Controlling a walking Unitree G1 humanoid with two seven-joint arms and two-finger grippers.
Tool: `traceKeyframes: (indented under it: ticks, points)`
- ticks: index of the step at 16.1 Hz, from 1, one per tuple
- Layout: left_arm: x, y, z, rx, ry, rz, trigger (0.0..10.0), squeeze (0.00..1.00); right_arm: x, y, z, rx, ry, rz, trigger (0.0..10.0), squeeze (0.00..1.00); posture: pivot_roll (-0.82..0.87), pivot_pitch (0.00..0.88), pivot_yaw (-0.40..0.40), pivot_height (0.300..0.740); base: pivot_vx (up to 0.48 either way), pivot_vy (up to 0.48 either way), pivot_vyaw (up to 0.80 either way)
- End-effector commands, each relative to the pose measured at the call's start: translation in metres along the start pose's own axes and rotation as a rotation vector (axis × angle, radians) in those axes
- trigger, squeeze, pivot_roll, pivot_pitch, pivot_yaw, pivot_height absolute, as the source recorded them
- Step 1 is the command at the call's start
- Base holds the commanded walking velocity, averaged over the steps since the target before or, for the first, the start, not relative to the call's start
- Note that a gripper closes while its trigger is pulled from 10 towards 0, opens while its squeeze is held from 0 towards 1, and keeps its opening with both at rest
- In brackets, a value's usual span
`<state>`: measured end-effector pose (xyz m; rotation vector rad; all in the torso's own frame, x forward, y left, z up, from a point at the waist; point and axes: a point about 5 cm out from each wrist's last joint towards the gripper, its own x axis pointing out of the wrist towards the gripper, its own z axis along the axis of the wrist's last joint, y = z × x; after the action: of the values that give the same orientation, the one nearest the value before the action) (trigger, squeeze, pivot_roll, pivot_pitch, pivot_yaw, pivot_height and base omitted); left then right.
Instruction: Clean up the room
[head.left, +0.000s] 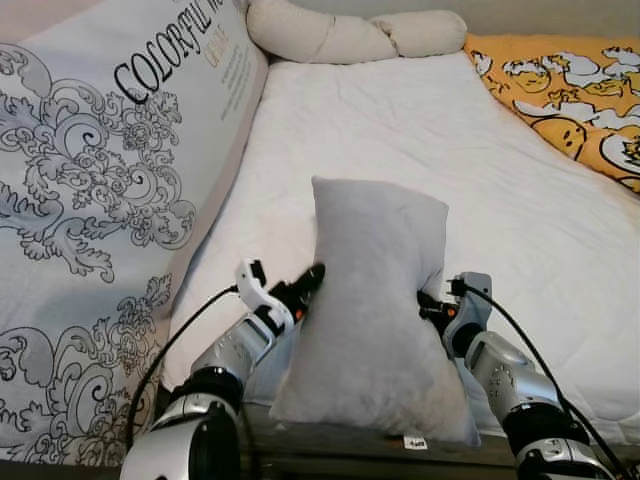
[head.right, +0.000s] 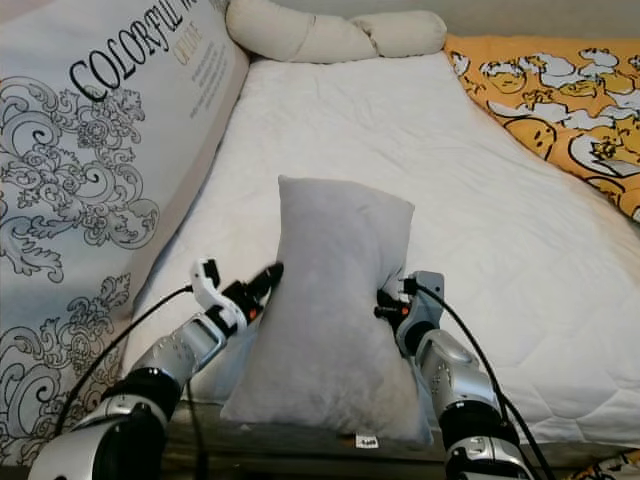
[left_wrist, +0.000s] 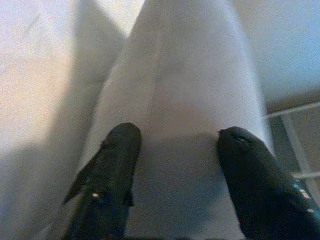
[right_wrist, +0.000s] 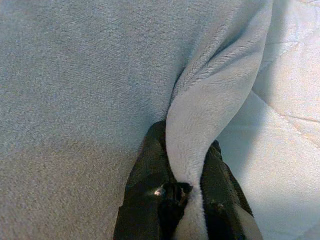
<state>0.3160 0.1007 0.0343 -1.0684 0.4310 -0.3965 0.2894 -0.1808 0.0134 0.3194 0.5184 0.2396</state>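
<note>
Between both hands (head.left: 370, 295), grey pillow (head.left: 375, 300), right-pinched.

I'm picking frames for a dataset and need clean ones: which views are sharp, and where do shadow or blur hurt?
Left eye view: evenly lit, sharp on the grey pillow and white mattress. Left wrist view: soft and dim, the left gripper dark, shadow across the bedding. Right wrist view: crisp plush texture, the right gripper pinching a pillow fold, paler, slightly washed-out mattress beside it.
</note>
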Motion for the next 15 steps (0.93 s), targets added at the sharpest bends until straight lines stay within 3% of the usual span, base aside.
traceKeyframes:
  ticks: [1, 6, 7, 10, 11, 12, 13, 14, 15]
  points:
    - [0.004, -0.008, 0.001, -0.025, 0.007, -0.053, 10.0, 1.00, 0.001, 0.004, -0.018, 0.012, 0.082, 0.017, 0.0, 0.00, -0.06, 0.000, 0.088, 0.740, 0.000, 0.000, 0.00]
    - [0.011, -0.028, -0.022, 0.004, 0.166, -0.229, 10.0, 1.00, 0.002, 0.008, -0.017, 0.018, 0.074, 0.033, 0.0, 0.00, -0.07, 0.000, 0.089, 0.740, 0.000, 0.000, 0.00]
    - [0.011, -0.027, -0.027, 0.051, 0.205, -0.222, 10.0, 1.00, 0.003, 0.009, -0.017, 0.017, 0.075, 0.039, 0.0, 0.00, -0.06, 0.000, 0.085, 0.740, 0.000, 0.000, 0.00]
    - [0.008, -0.014, -0.041, 0.344, 0.358, -0.108, 10.0, 1.00, 0.005, 0.014, -0.016, 0.010, 0.077, 0.061, 0.0, 0.00, -0.06, 0.000, 0.086, 0.740, 0.000, 0.000, 0.00]
    - [0.007, -0.013, -0.042, 0.375, 0.373, -0.100, 10.0, 1.00, 0.006, 0.015, -0.015, 0.010, 0.076, 0.063, 0.0, 0.00, -0.06, 0.000, 0.088, 0.740, 0.000, 0.000, 0.00]
    - [0.006, -0.011, -0.041, 0.419, 0.383, -0.078, 10.0, 0.43, 0.008, 0.019, -0.014, 0.014, 0.067, 0.071, 0.0, 0.00, -0.05, 0.000, 0.095, 0.740, 0.000, 0.000, 0.00]
    - [0.006, -0.011, -0.040, 0.422, 0.380, -0.076, 10.0, 0.43, 0.009, 0.019, -0.013, 0.015, 0.065, 0.072, 0.0, 0.00, -0.05, 0.000, 0.095, 0.740, 0.000, 0.000, 0.00]
    - [0.007, -0.010, -0.038, 0.432, 0.366, -0.051, 6.7, 0.00, 0.009, 0.021, -0.015, 0.019, 0.067, 0.076, 0.0, 0.00, -0.04, 0.000, 0.087, 0.740, 0.000, 0.000, 0.00]
    - [0.007, -0.009, -0.037, 0.445, 0.364, -0.035, 2.5, 0.00, 0.008, 0.022, -0.018, 0.019, 0.075, 0.082, 0.0, 0.00, -0.03, 0.000, 0.077, 0.740, 0.000, 0.000, 0.00]
